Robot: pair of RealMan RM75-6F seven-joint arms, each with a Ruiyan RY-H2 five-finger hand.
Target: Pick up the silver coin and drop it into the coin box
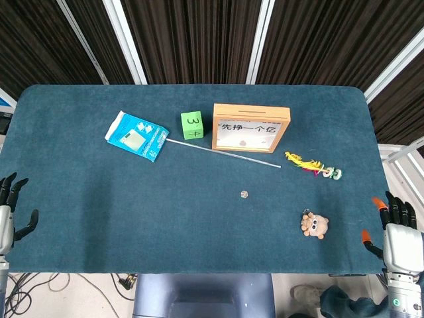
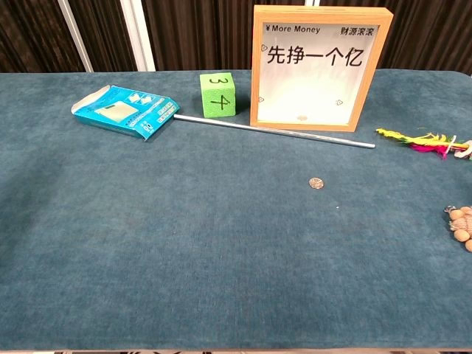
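The silver coin lies flat on the blue tablecloth, in front of the coin box and apart from it. The coin box is a wooden frame with a white front panel and Chinese writing, standing upright at the back middle. My left hand hangs at the table's left edge, fingers apart, holding nothing. At the front right corner my right hand is likewise spread and empty, well right of the coin. Neither hand shows in the chest view.
A thin metal rod lies in front of the box. A green numbered cube and a blue packet sit left of it. A feather toy and a small plush keychain lie to the right.
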